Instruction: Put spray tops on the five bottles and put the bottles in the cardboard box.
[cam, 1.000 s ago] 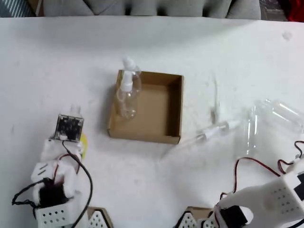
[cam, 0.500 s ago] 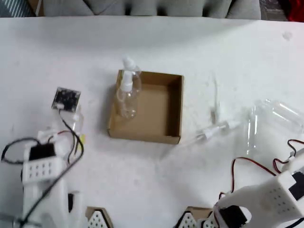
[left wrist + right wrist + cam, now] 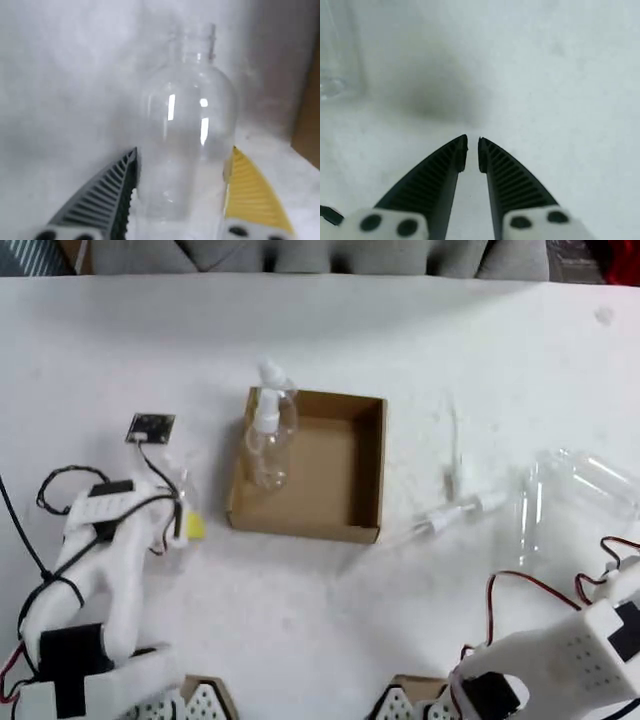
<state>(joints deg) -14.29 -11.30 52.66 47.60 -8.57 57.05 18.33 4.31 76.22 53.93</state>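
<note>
A clear bottle [image 3: 187,125] with no top lies on its side on the white table between the grey and yellow fingers of my left gripper [image 3: 181,156], which is shut on it. From above, that gripper [image 3: 182,515] sits just left of the cardboard box [image 3: 340,475]. Two bottles with spray tops [image 3: 268,435] lie in the box's left part. Two more clear bottles [image 3: 560,495] are at the right, with loose spray tops [image 3: 452,512] between them and the box. My right gripper [image 3: 472,150] is shut on nothing, low over bare table near a clear bottle [image 3: 335,50].
The right arm's white body [image 3: 560,660] fills the front right corner, with red and black wires trailing. The left arm's body [image 3: 95,590] and its cables occupy the front left. Bare table lies behind the box and in front of it.
The left arm has swung out and lowered, its wrist shifting away from the front edge and toward the box with the bottle. The right arm has barely moved.
</note>
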